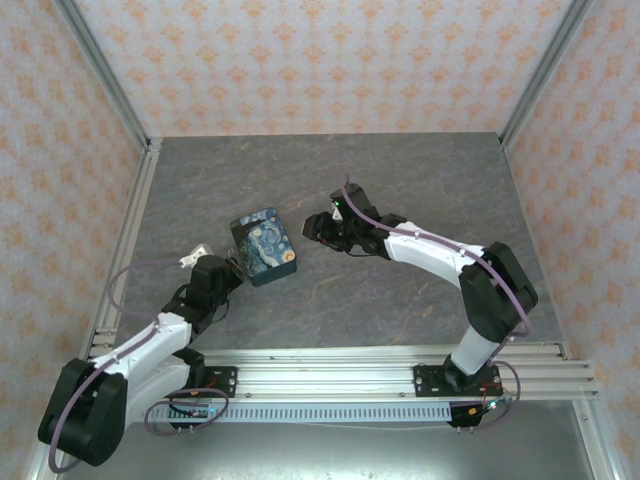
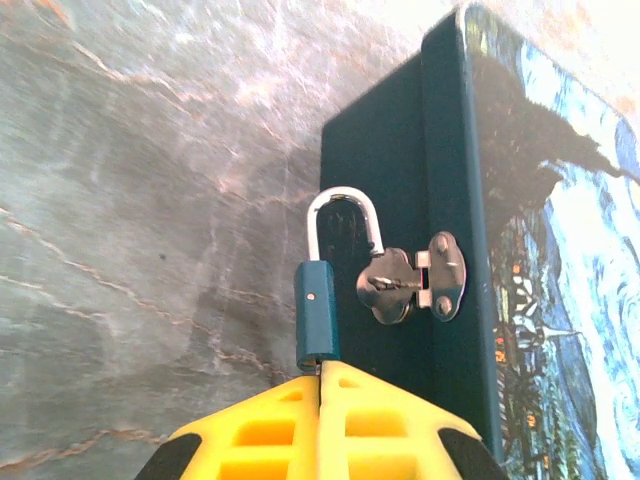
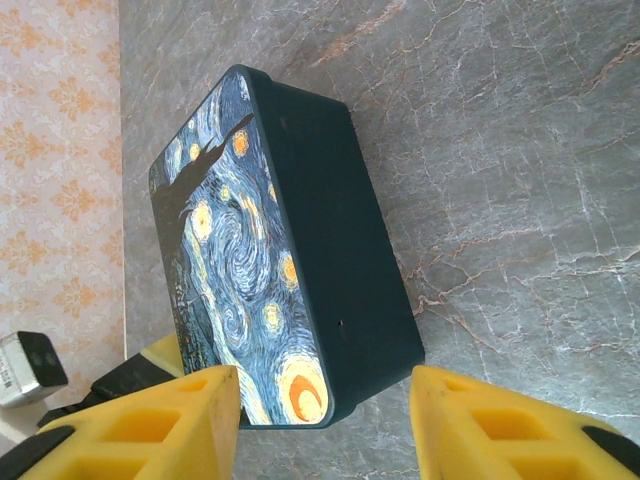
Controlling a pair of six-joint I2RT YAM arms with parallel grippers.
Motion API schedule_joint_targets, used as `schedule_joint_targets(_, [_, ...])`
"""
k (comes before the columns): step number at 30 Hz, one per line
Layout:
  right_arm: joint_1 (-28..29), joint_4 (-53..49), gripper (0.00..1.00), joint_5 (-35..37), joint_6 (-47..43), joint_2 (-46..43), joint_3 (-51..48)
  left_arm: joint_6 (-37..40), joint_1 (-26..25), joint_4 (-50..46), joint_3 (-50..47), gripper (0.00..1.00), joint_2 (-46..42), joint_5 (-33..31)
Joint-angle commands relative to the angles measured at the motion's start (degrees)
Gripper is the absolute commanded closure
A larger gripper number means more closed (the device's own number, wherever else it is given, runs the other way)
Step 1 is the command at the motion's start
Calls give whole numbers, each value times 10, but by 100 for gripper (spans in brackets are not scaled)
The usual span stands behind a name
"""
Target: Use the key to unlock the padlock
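The left gripper [image 2: 322, 375], bottom centre of its wrist view, has its yellow fingers pinched together on the lower end of the padlock [image 2: 316, 315]. The padlock lies against the painted box's [image 2: 380, 160] dark side wall, just beside the silver hasp [image 2: 412, 278]. The right gripper [image 3: 325, 385] is partly open near the box's lower corner, with bare marbled table [image 3: 520, 150] across the right.

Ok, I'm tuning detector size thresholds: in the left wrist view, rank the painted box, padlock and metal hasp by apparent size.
1. painted box, largest by far
2. padlock, shackle included
3. metal hasp, smallest, though wider than the padlock's body, so a close call
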Motion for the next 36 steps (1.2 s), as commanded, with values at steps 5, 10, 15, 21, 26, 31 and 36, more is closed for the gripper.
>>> schedule_joint_targets(5, [-6, -25, 52, 23, -14, -42, -14, 6, 7, -134, 32, 100, -110, -74])
schedule_joint_targets(10, [-14, -53, 52, 33, -31, -56, -18, 11, 7, -180, 62, 100, -152, -41])
schedule_joint_targets(15, [-24, -79, 51, 47, -43, -78, -41, -1, 2, -192, 77, 100, -170, 4])
schedule_joint_targets(21, [-35, -100, 51, 58, -52, -103, -76, -15, -92, -181, 112, 100, -153, -31])
schedule_joint_targets(26, [-38, -122, 51, 70, -68, -123, -104, -22, -208, -125, 147, 100, -80, -92])
schedule_joint_targets(31, [-49, -136, 51, 84, -74, -156, -153, -3, -305, -63, 219, 100, 58, -134])
schedule_joint_targets(36, [-58, -153, 51, 101, -81, -191, -189, 15, -356, 14, 315, 100, 242, -120])
